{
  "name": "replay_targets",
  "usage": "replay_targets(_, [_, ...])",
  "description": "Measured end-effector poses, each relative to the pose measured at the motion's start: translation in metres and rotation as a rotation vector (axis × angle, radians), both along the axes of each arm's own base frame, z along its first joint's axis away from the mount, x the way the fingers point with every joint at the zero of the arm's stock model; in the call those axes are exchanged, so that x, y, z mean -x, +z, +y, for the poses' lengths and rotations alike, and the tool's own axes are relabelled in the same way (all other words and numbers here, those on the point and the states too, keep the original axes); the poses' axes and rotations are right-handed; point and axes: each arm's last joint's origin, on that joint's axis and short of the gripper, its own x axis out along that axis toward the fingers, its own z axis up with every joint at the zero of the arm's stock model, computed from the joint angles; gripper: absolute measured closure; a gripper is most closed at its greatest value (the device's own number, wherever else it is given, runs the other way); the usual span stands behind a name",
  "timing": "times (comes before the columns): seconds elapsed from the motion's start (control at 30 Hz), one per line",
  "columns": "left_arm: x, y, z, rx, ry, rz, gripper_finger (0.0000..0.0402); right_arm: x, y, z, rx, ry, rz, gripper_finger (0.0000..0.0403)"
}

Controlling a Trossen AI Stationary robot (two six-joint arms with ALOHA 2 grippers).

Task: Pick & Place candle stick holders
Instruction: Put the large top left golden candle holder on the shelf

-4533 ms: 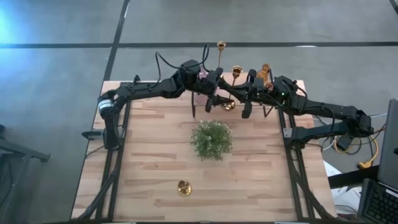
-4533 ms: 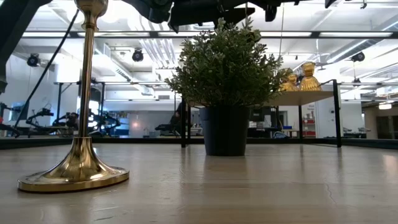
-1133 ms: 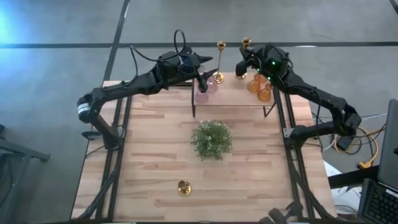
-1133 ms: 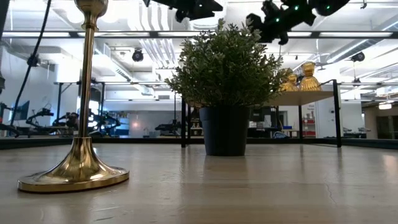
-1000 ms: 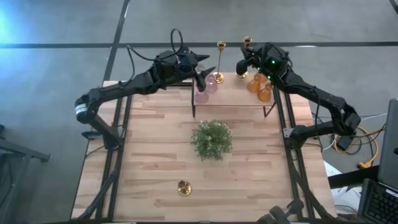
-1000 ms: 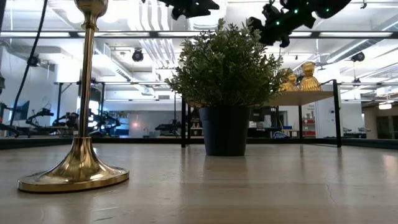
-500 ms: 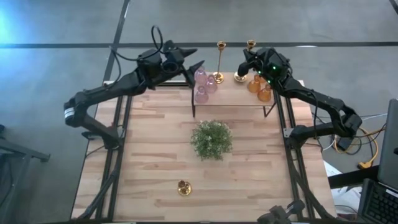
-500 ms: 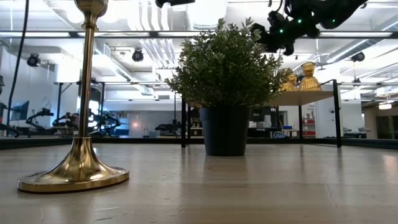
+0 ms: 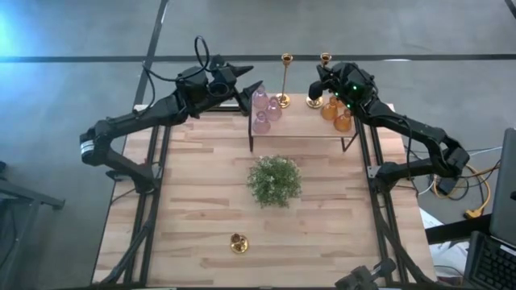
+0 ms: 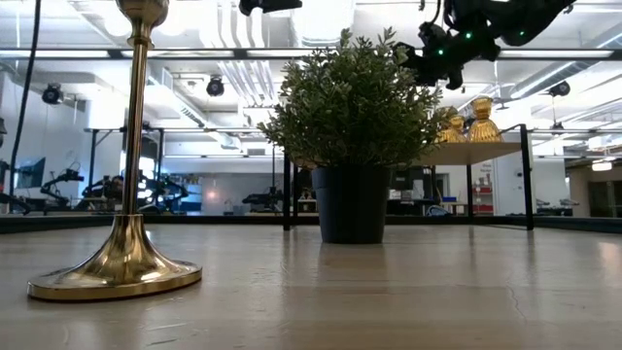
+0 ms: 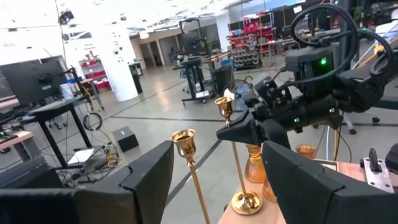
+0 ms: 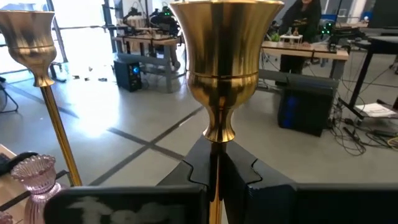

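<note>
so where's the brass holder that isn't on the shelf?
The lone brass candle stick holder stands on the wooden table's near edge, left of centre in the high view, in front of the bushy green plant.

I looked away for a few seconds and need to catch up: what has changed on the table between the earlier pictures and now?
The left arm rose from low over the shelf. The left gripper, jaws open and empty, drew back to the shelf's left end beside the pink glass holders. The right gripper, shut on a brass holder, carried it to the shelf's back edge near the amber holders. The plant and the front brass holder stayed put.
</note>
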Motion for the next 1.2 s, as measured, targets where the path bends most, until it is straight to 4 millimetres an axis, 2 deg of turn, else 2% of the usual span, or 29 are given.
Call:
replay_targets(0.6, [0.0000, 0.0000, 0.0000, 0.001, 0.000, -0.001, 0.0152, 0.0000, -0.0007, 0.0000, -0.007, 0.000, -0.001, 0.0394])
replay_targets(1.2, [0.0000, 0.0002, 0.0000, 0.001, 0.000, -0.002, 0.0152, 0.0004, -0.0025, 0.0004, -0.019, 0.000, 0.015, 0.0355])
